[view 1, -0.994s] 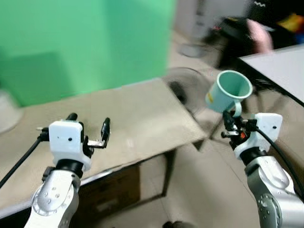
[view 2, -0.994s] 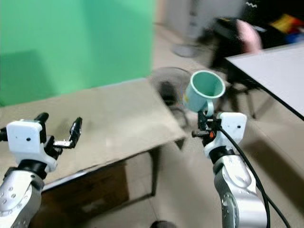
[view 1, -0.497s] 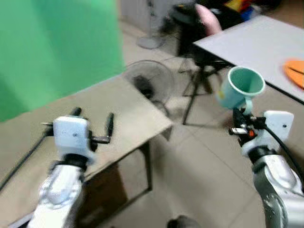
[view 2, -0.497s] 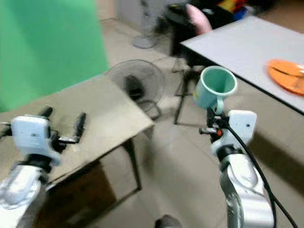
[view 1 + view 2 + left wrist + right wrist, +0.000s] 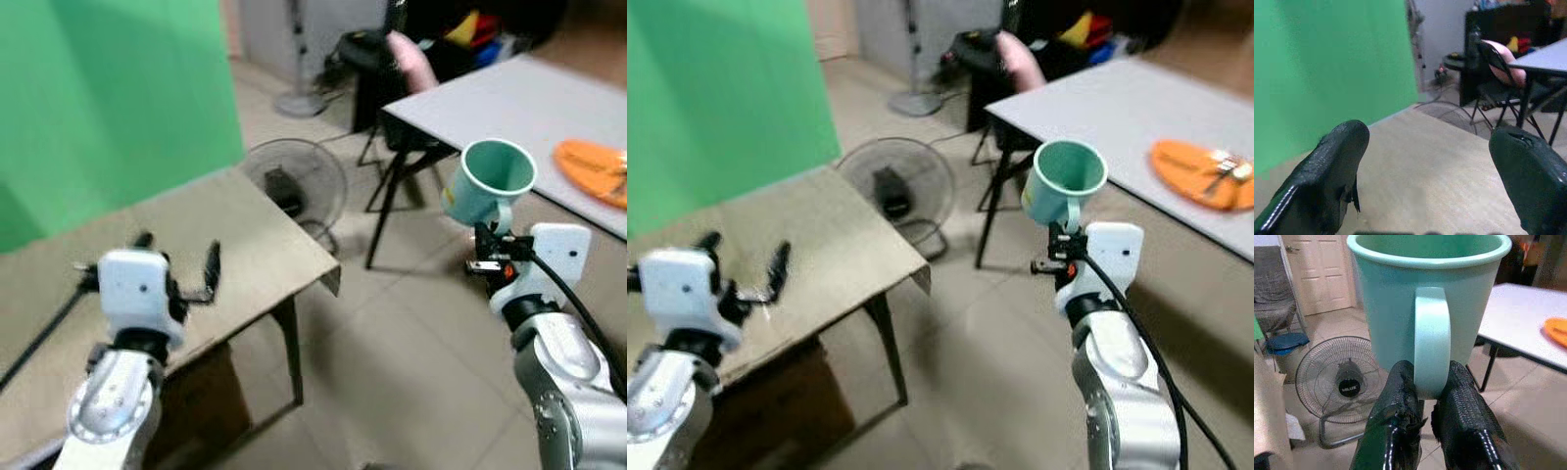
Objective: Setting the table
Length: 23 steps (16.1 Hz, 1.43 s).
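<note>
A mint-green mug (image 5: 487,182) is held upright in the air by its handle, with my right gripper (image 5: 495,242) shut on it. In the right wrist view the two black fingers (image 5: 1399,416) pinch the handle of the mug (image 5: 1430,308). Behind the mug stands a white table (image 5: 509,98) with an orange plate (image 5: 593,168) holding cutlery (image 5: 1222,171). My left gripper (image 5: 176,264) is open and empty above a brown cardboard-topped table (image 5: 235,235); its fingers (image 5: 1334,171) stand wide apart over that table (image 5: 1420,171).
A floor fan (image 5: 296,183) stands on the tiled floor between the two tables. A dark chair with a pink cushion (image 5: 407,61) stands behind the white table. A green screen (image 5: 108,88) rises at the left. Open tile floor (image 5: 392,333) lies ahead.
The camera has turned, so the white table and orange plate have come further into view. The mug stays in my right gripper; my left gripper stays open.
</note>
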{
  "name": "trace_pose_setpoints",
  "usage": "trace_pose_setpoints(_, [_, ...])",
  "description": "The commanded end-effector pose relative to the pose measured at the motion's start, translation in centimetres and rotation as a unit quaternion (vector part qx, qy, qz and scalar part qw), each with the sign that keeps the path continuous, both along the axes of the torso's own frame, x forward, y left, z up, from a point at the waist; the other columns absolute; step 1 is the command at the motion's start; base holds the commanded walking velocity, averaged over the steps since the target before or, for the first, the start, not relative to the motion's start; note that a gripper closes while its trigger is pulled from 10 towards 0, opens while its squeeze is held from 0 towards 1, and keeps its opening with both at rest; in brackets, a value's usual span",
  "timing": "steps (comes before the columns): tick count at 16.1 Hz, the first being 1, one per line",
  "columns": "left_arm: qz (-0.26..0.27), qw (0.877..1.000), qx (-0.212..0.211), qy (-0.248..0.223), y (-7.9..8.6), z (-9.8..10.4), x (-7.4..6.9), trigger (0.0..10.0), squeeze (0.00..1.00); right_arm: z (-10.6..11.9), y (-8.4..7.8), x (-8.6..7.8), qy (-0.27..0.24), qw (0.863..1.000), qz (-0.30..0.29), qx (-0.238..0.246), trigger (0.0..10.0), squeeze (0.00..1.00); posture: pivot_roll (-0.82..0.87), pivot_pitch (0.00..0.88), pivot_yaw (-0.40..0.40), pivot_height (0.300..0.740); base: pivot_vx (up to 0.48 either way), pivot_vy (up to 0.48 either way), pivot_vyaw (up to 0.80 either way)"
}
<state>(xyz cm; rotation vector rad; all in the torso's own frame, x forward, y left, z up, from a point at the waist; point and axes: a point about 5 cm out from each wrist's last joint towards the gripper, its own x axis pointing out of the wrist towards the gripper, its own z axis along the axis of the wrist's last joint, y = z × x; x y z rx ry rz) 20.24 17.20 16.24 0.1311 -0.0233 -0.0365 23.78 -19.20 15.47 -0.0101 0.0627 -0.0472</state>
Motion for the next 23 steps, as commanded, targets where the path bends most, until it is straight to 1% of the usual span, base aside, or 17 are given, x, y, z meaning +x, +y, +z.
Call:
trace_pose_setpoints(1, [-0.006,1.000,0.007,-0.007,0.0,0.3,0.0,10.0,0.00,0.1,-0.1,0.1,0.005,1.000,-0.012,-0.004,10.0,0.00,-0.06,0.044,0.011,0.740,0.330,0.000,-0.80])
trace_pose_setpoints(2, [-0.017,1.000,0.006,-0.004,-0.3,0.2,0.1,10.0,0.00,0.0,-0.3,-0.2,0.007,1.000,-0.019,-0.006,10.0,0.00,-0.06,0.046,0.018,0.740,0.334,0.000,-0.80])
trace_pose_setpoints(6, [-0.035,0.999,0.005,0.002,-0.8,0.0,0.0,10.0,0.00,-0.1,-0.4,-0.5,0.009,1.000,-0.024,-0.007,10.0,0.00,-0.07,0.049,0.022,0.740,0.331,0.000,-0.80])
trace_pose_setpoints(10, [-0.039,0.999,-0.014,0.014,-1.2,-0.3,-0.2,10.0,0.00,-0.1,-0.3,-0.6,0.011,1.000,-0.024,-0.008,10.0,0.00,-0.06,0.054,0.016,0.740,0.000,0.000,0.00])
trace_pose_setpoints(11, [-0.036,0.999,-0.017,0.017,-1.2,-0.4,-0.3,10.0,0.00,-0.1,-0.2,-0.6,0.013,1.000,-0.022,-0.009,10.0,0.00,-0.07,0.055,0.013,0.740,0.000,0.000,-0.80])
trace_pose_setpoints(12, [-0.033,0.999,-0.012,0.015,-1.1,-0.4,-0.3,10.0,0.00,-0.1,-0.2,-0.6,0.013,1.000,-0.021,-0.010,10.0,0.00,-0.07,0.054,0.013,0.740,0.000,0.000,-0.80])
trace_pose_setpoints(15, [-0.031,0.999,-0.003,0.008,-1.1,-0.4,-0.2,10.0,0.00,0.0,-0.2,-0.6,0.013,1.000,-0.020,-0.011,10.0,0.00,-0.07,0.048,0.011,0.740,0.000,0.000,0.00])
trace_pose_setpoints(16, [-0.034,0.999,-0.008,0.005,-1.1,-0.3,-0.2,10.0,0.00,0.0,-0.2,-0.6,0.013,1.000,-0.018,-0.012,10.0,0.00,-0.07,0.048,0.011,0.740,0.000,0.000,0.00])
trace_pose_setpoints(19, [-0.038,0.999,-0.014,0.003,-1.2,-0.2,-0.2,10.0,0.00,0.0,-0.2,-0.7,0.012,1.000,-0.017,-0.014,10.0,0.00,-0.07,0.040,0.009,0.740,0.000,0.000,-0.80])
trace_pose_setpoints(23, [-0.046,0.999,-0.019,0.007,-1.5,-0.4,-0.5,10.0,0.00,-0.1,-0.1,-0.7,0.015,1.000,-0.014,-0.015,10.0,0.00,-0.07,0.033,0.004,0.740,0.000,0.000,0.00])
